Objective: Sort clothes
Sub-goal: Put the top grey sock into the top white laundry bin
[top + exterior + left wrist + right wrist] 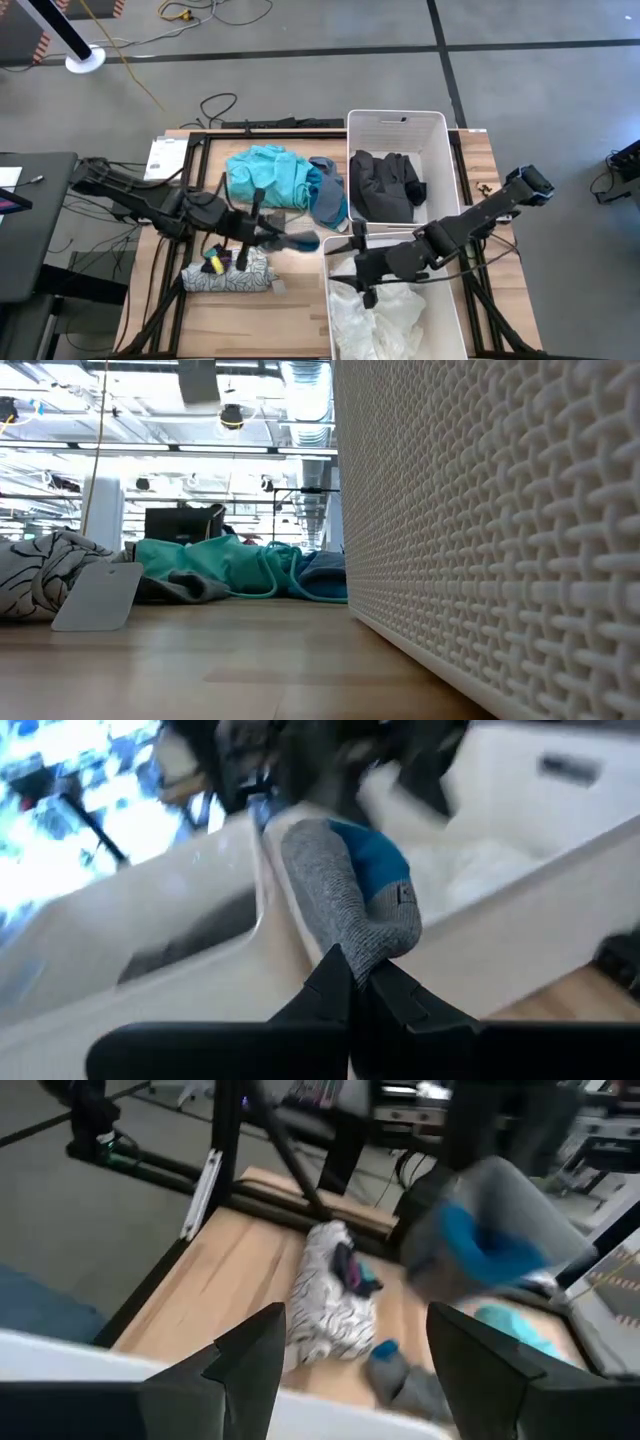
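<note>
My left gripper [277, 238] is shut on a grey sock with a blue patch [352, 895], held above the table between the clothes pile and the two bins. My right gripper [352, 262] is open and empty over the left rim of the near white bin [448, 300], which holds white clothes [385, 315]. Its fingers also show apart in the right wrist view [350, 1370]. The far bin [398, 122] holds a dark grey garment [385, 185]. A teal garment [265, 172] and a blue one [328, 195] lie on the table, as does a white leaf-print garment [225, 277]. My left gripper pinches one end of the sock [362, 960] between its two fingers. The fingers reach about level from the table's left side. The sock sticks out past the fingertips toward the bins, clear of the table.
The near bin's woven wall [480, 540] fills the right of the low view. The teal garment [220, 565], the leaf-print garment [40, 575] and a white tag [100, 595] lie on the wood beyond it. A white card [165, 157] lies at the far left corner.
</note>
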Motion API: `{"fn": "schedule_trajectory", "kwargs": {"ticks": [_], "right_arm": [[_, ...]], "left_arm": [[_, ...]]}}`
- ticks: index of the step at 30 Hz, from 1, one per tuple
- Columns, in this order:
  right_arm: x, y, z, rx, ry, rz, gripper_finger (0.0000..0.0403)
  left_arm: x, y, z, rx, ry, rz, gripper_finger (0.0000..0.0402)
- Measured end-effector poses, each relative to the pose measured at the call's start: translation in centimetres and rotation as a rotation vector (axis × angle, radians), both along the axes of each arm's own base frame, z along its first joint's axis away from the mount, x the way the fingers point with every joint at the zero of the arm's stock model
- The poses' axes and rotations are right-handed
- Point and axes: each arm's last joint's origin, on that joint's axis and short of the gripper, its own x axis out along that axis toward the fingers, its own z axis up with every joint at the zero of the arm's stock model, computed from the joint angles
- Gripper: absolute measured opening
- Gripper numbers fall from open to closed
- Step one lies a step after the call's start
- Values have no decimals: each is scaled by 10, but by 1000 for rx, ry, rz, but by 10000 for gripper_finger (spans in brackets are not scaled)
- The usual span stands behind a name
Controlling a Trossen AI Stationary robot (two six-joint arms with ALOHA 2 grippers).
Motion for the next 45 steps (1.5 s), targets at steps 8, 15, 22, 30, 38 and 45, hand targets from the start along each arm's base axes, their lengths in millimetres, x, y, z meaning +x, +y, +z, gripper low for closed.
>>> {"fn": "schedule_trajectory", "kwargs": {"ticks": [8,15,22,30,38,45], "right_arm": [[11,-14,13,-21,-132,-17,258],[22,-24,19,15,-213,29,258],[45,-29,3,23,-233,47,258],[59,-33,-4,9,-264,83,244],[57,-32,-3,8,-249,98,157],[57,-33,-8,8,-207,94,48]], "left_arm": [[-2,-14,13,43,-128,-161,0],[-1,-16,17,68,-180,-214,0],[-2,-17,21,69,-225,-251,0],[15,-24,8,76,-185,-280,0],[19,-25,3,91,-162,-285,0],[18,-25,4,98,-165,-288,0]]}}
